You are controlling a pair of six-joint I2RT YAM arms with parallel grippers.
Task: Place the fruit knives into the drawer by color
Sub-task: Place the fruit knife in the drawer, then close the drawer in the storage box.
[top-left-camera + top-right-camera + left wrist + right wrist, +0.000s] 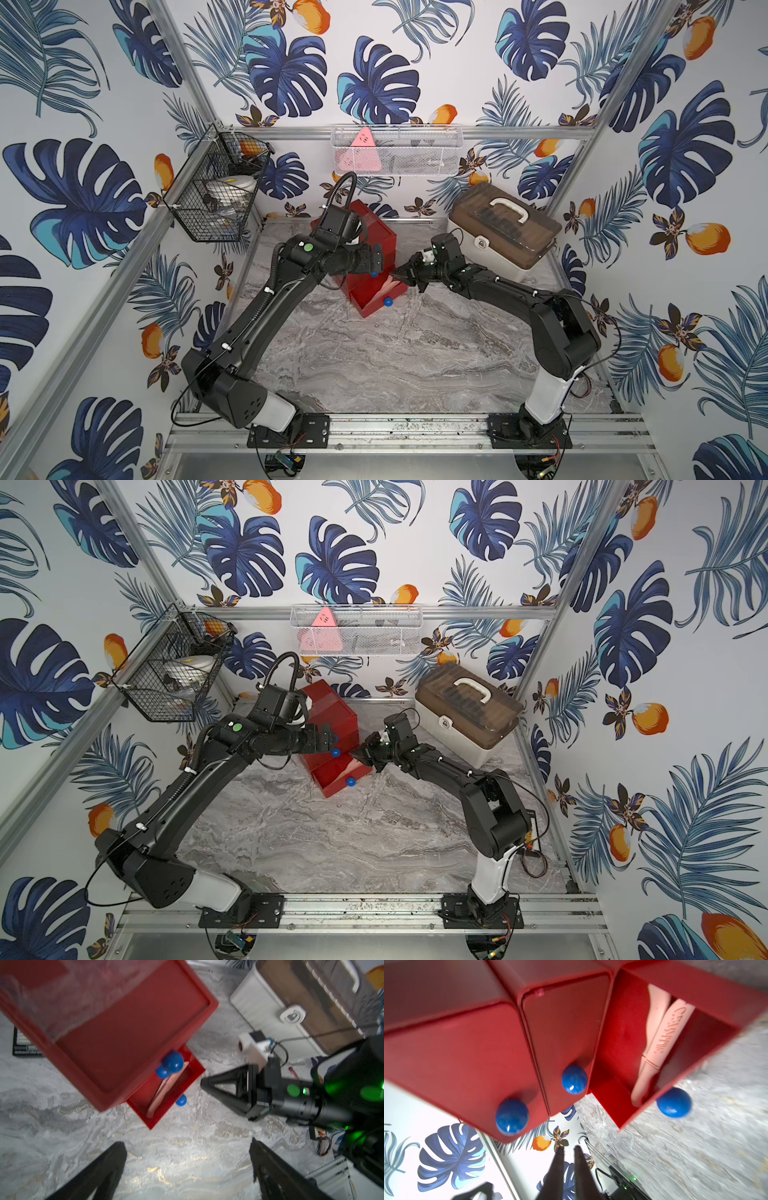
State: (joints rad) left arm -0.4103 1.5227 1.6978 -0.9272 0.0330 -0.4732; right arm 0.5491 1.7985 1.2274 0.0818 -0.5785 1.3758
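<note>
We see our left fingers (112,1159) spread wide above the marble surface (395,353), holding nothing. Our right fingers (401,275) are pressed together, empty, just beside the pulled-out bottom drawer (363,305) of the red chest (380,241), where two pink knives (660,1039) lie side by side.

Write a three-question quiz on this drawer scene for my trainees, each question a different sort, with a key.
1. True or false: the right claw is open.
2. Which drawer of the chest is pulled out? A top, B middle, C bottom.
3. Fill in: the knives in the open drawer are ____.
Key: 1 false; 2 C; 3 pink.
</note>
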